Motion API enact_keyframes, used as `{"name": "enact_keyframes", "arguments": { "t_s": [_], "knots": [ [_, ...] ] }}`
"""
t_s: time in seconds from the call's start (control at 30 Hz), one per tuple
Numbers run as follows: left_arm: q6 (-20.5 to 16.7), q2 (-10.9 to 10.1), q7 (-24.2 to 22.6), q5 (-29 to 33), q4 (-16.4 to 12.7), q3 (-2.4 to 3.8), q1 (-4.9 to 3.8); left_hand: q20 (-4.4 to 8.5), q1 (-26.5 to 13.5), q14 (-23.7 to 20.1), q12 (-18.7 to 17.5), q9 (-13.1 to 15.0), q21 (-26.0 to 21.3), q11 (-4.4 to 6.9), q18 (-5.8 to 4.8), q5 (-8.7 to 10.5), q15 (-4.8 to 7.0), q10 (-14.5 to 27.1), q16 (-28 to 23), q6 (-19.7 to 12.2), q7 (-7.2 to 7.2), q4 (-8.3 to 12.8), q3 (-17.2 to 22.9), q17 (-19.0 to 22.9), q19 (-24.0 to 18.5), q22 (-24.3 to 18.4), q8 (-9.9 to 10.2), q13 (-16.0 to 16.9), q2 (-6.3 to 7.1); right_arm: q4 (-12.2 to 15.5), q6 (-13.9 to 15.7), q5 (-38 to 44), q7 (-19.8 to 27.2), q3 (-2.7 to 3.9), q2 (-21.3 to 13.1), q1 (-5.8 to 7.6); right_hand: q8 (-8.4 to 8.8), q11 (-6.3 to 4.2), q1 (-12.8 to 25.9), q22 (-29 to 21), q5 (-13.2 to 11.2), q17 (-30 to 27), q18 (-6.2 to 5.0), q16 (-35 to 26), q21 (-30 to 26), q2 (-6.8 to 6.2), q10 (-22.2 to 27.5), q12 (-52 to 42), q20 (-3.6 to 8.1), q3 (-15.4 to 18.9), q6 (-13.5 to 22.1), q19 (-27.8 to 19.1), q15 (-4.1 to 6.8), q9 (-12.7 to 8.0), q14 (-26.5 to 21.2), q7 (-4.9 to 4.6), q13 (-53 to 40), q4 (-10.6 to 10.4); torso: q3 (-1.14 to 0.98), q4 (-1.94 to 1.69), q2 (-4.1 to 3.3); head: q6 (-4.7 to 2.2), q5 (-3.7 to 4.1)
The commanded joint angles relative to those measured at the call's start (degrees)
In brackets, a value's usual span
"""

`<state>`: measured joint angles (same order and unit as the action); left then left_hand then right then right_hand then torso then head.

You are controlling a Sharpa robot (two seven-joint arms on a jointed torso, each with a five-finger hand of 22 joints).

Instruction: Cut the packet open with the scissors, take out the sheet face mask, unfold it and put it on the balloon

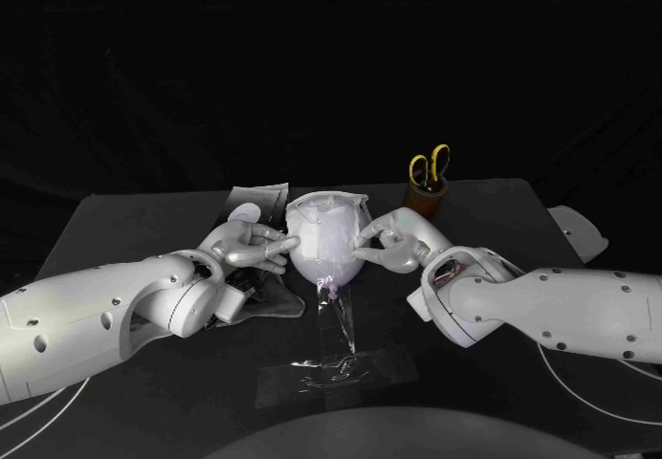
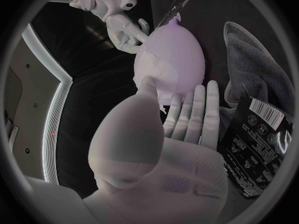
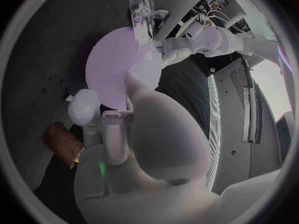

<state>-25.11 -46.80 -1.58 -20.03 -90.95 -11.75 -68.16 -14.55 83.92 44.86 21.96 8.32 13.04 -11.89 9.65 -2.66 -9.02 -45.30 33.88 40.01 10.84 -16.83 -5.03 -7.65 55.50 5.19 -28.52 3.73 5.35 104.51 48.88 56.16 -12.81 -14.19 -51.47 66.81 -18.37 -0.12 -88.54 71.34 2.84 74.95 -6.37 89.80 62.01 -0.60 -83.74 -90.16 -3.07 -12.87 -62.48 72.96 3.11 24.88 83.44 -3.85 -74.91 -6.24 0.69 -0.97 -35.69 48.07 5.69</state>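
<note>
Clear stand (image 1: 328, 335), table front: carries the balloon (image 1: 331, 271), upright. Sheet face mask (image 1: 324, 218): draped over the balloon's top. Left hand (image 1: 253, 244): fingers straight, side by side, against the balloon. Right hand (image 1: 393, 239): thumb and fingertip drawn together at the mask's edge; whether it grips cannot be told. Step judged: final fitting. Next calls for gentle smoothing without tipping the stand.

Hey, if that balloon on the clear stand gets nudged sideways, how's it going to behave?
The balloon is probably very light and springy, so it would dent and rebound. It sits high on a thin clear stand, so a firm push may sway or tip it. The draped mask looks limp and could slide off.
</note>
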Motion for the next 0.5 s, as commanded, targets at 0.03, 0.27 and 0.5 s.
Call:
{"name": "enact_keyframes", "arguments": {
  "t_s": [0.03, 0.27, 0.5],
  "knots": [
    [1.3, 0.2, -0.1, 0.4, -0.4, 0.01, 0.03, -0.05, 0.1, 0.4, -0.2, -0.1, -0.4, -0.05, 0.85, -0.08, -0.1, -0.6, -0.2, 0.4, 4.29, 0.1, 0.0, 0.1, 0.5, -0.1, 0.2, -0.1, -0.73, 0.5, 1.0, 0.1, 0.3, 0.01, -0.3, -0.06, -0.47, -0.22, 0.8, 0.3, -0.1, 15.0, -0.04, 0.2, 0.5, -0.69, -6.3, 0.2, 0.26, -2.6, -0.5, 0.0, 0.46, 0.2, 6.6, -0.03, -15.1, 0.7, -0.01, 0.01, 0.02, 0.03, -0.03],
    [1.2, 0.3, 0.0, 0.4, -0.3, 0.01, 0.03, 0.0, 0.3, 0.6, -0.4, -0.1, -0.6, -0.01, 0.85, -0.08, -0.06, -0.8, -0.4, 0.6, 4.25, 0.2, -0.1, 0.1, 0.7, -0.2, 0.4, -0.1, -0.93, 1.7, 1.6, -2.5, 1.0, 0.01, -1.5, -0.06, -1.24, -0.55, 7.2, 0.9, -0.3, 15.0, -0.07, 0.2, 0.5, -4.46, -6.3, 0.2, 0.33, -13.6, -1.0, -0.2, 0.57, 1.1, 6.6, -0.02, -15.1, 3.9, -0.02, 0.05, 0.01, 0.01, -0.1],
    [1.2, 0.3, 0.1, 0.4, -0.2, 0.01, 0.03, 0.02, 0.5, 0.8, -0.4, -0.2, -0.7, 0.01, 0.85, -0.08, -0.03, -0.9, -0.5, 0.8, 4.23, 0.2, -0.1, 0.2, 0.9, -0.3, 0.5, -0.1, -1.03, 2.6, 1.2, -4.9, 1.2, 0.01, -2.4, -0.06, -2.15, -0.54, 12.2, 1.4, 0.0, 15.0, -0.06, 0.2, 0.6, -6.23, -6.3, 0.2, 0.42, -20.7, -1.1, -0.1, 0.71, 2.0, 6.6, 0.3, -15.1, 7.0, -0.02, 0.04, 0.01, -0.02, 0.01]
  ]
}}
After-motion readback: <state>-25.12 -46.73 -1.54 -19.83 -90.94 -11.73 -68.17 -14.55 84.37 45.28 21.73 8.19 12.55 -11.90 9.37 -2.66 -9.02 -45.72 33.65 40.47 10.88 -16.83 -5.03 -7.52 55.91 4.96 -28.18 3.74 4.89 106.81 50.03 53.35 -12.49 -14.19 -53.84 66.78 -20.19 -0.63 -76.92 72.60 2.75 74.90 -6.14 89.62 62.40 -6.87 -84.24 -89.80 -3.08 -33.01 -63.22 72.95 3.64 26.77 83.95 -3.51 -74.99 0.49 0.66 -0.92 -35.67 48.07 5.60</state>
